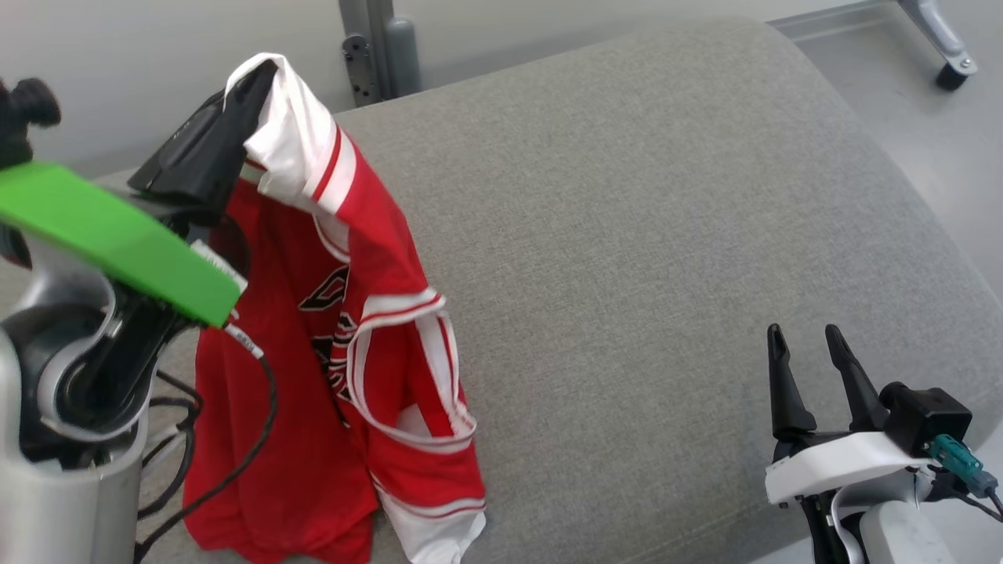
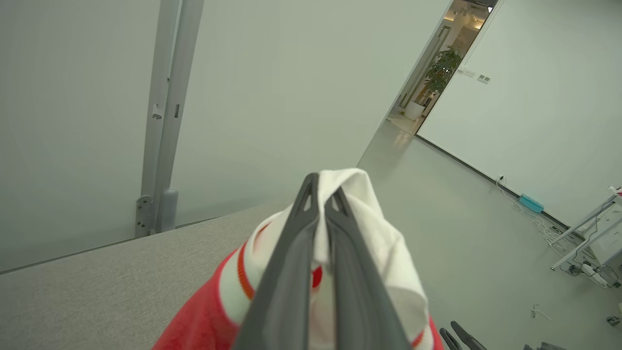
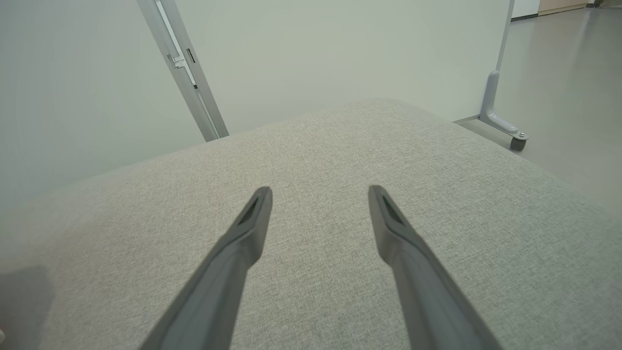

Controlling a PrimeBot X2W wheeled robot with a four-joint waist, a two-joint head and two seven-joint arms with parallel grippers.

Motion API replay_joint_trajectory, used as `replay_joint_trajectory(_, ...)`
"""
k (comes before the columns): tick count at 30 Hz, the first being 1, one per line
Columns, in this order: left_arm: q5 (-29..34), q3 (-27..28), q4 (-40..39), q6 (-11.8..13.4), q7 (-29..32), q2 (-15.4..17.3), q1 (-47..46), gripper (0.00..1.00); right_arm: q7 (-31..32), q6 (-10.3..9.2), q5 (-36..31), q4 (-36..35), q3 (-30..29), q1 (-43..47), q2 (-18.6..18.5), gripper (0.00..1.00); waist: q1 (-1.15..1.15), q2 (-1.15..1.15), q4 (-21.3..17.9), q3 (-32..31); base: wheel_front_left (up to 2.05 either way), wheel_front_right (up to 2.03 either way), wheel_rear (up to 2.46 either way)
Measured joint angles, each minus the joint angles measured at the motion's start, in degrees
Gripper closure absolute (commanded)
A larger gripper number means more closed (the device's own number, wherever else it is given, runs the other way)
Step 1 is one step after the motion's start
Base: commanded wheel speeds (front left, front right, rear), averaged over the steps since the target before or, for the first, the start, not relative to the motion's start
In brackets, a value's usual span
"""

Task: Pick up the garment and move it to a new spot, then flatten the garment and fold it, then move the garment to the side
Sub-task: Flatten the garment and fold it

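The garment [image 1: 376, 345] is a red jersey with white striped trim and a dark print. It hangs in the air from my left gripper [image 1: 255, 82], raised at the upper left and shut on a white hem. Its lower edge reaches the front of the grey cushioned surface [image 1: 627, 235]. In the left wrist view the closed fingers [image 2: 286, 272] pinch the white and red cloth of the garment [image 2: 384, 243]. My right gripper [image 1: 803, 345] stands open at the lower right, over bare cushion, far from the garment. The right wrist view shows my right gripper [image 3: 318, 199] with nothing between its spread fingers.
A pale wall with a grey post [image 1: 376, 47] runs behind the cushion. A wheeled stand leg [image 1: 948, 55] sits on the floor at the far right. Cables [image 2: 539, 218] and a blue box lie along the far wall. A doorway with a potted plant [image 2: 440, 73] opens beyond.
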Motion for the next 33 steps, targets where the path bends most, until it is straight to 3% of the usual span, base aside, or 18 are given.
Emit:
replay_joint_trajectory(6,1.6,-3.9,19.1,-6.6,-0.7,0.4,-8.5,1.0,0.0,0.0,2.9,0.3,1.1,-1.9,0.0,0.0,0.0,0.0,-4.2,3.5,0.0,0.0,0.0)
replay_joint_trajectory(9,6.8,-7.3,26.9,-9.6,-2.4,3.0,-12.0,1.0,0.0,0.0,4.4,0.5,1.5,-2.4,0.0,0.0,0.0,0.0,-6.4,5.3,0.0,0.0,0.0)
replay_joint_trajectory(16,11.8,-11.9,40.3,-11.1,-13.2,5.9,-17.5,1.0,0.0,0.0,6.6,0.9,1.7,-2.5,0.0,0.0,0.0,0.0,-10.7,9.8,0.0,0.0,0.0)
replay_joint_trajectory(17,11.8,-12.0,41.4,-11.3,-15.4,5.8,-18.3,0.72,0.0,0.0,6.7,0.9,1.5,-2.5,0.0,0.0,0.0,0.0,-11.1,10.4,0.0,0.0,0.0)
replay_joint_trajectory(18,11.8,-12.5,42.6,-11.3,-16.6,5.8,-18.9,0.18,0.0,0.0,6.8,0.9,1.2,-2.5,0.0,0.0,0.0,0.0,-11.4,11.0,0.0,0.0,0.0)
replay_joint_trajectory(19,11.8,-13.9,43.4,-11.3,-17.0,6.2,-19.1,0.0,0.0,0.0,6.8,0.9,1.0,-2.6,0.0,0.0,0.01,0.0,-11.7,11.5,0.0,0.0,0.0)
replay_joint_trajectory(24,10.5,-18.7,43.3,-11.3,-18.1,9.4,-19.0,0.0,0.0,0.0,5.8,0.8,-0.1,-2.9,0.0,0.0,0.01,0.0,-11.1,12.6,0.0,0.0,0.0)
replay_joint_trajectory(28,9.4,-17.4,39.4,-11.2,-21.8,12.6,-14.8,0.0,0.0,0.0,4.5,0.7,-1.4,-2.4,0.0,0.0,0.0,0.0,-9.7,12.1,0.0,0.0,0.0)
replay_joint_trajectory(33,7.4,-14.3,31.1,-6.4,-26.6,13.6,-4.1,0.0,0.0,0.0,1.7,0.7,-3.3,0.2,0.1,0.0,0.01,0.0,-6.6,10.5,0.0,0.0,0.0)
